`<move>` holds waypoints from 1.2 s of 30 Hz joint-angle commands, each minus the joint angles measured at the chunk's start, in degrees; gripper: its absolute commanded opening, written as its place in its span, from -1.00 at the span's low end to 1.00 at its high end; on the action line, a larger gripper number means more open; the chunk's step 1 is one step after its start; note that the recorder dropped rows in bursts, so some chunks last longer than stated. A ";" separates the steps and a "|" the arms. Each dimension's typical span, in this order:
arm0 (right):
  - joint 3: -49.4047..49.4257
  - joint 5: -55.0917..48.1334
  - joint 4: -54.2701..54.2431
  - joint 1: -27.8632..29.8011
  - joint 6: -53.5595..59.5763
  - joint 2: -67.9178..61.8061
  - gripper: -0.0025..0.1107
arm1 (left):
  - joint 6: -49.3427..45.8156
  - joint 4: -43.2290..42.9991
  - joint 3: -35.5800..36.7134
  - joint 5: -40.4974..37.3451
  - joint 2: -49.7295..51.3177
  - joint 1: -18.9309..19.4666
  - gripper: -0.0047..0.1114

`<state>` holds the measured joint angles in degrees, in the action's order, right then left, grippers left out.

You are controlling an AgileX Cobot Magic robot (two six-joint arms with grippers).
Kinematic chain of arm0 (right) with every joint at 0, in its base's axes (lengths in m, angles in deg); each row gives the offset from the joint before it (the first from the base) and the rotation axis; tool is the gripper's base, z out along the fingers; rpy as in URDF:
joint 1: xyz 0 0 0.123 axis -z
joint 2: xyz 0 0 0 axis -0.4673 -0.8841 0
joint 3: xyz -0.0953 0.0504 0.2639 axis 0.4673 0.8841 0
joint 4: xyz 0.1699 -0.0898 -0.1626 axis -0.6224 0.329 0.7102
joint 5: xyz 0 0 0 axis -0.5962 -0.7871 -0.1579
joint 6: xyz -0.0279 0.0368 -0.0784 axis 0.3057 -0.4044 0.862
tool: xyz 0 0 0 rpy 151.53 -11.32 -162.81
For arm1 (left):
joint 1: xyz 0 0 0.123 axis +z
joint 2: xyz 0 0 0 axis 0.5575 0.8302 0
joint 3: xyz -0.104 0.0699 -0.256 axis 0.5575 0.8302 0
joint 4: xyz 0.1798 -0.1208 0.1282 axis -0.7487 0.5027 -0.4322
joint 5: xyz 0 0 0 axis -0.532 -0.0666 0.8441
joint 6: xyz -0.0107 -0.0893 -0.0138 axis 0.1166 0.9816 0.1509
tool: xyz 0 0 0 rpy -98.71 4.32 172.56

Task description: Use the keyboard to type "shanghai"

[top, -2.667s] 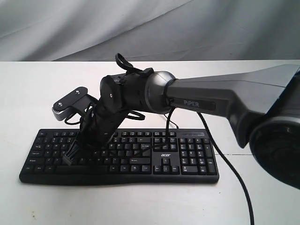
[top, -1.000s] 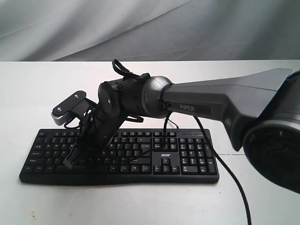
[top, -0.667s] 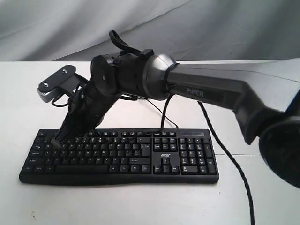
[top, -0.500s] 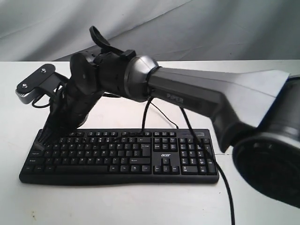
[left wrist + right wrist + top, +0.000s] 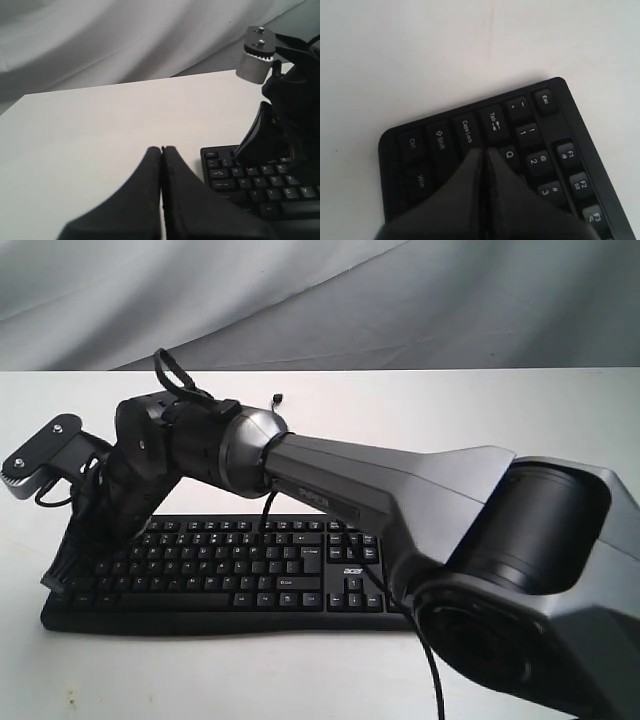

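The right gripper [image 5: 57,580] is reaching far across the scene, and its jaws are pressing flat against each other, holding nothing. In the right wrist view [image 5: 484,150] the joined tips are pointing at the end of the keyboard [image 5: 555,150] farthest from the number pad. They are sitting over the gap between the Caps Lock key [image 5: 466,131] and the Tab key [image 5: 495,121], with the Q key [image 5: 509,154] just beside them. Whether the tips are touching a key is not showing clearly.

The keyboard [image 5: 250,565] is lying flat on the white tabletop [image 5: 500,420], stretching away from these jaws toward the number pad, where a small logo is showing. The right arm [image 5: 380,490] is crossing above its key rows. A silver-capped camera mount [image 5: 40,450] is sticking out above and behind the jaws.

The left gripper [image 5: 161,148] is also showing its jaws shut tight together, empty, with only a thin seam between them. They are hovering over bare tabletop [image 5: 100,125]. The corner of the keyboard [image 5: 250,180] with the Esc key is lying just ahead of these jaws and off to one side, and the right arm's dark fingers are coming down onto that same corner.

A thin black cable [image 5: 430,680] is trailing over the tabletop near the number pad end, well apart from both pairs of jaws. A grey cloth backdrop [image 5: 320,300] is hanging behind the tabletop
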<state>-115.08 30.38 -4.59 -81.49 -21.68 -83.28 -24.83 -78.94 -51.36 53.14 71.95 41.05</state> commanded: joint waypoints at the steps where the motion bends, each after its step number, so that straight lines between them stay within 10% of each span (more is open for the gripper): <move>1: -0.34 2.70 -1.18 -0.57 1.32 -0.90 -0.96 | 0.45 0.00 0.26 0.45 -0.25 -0.42 -0.92; 36: -0.34 2.76 -0.66 -0.47 1.56 -4.09 -0.96 | 0.45 0.00 0.26 0.45 -0.25 -0.42 -0.92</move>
<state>-115.21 33.31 -5.31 -82.08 -20.54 -87.19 -24.83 -78.94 -51.36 53.14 71.95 41.05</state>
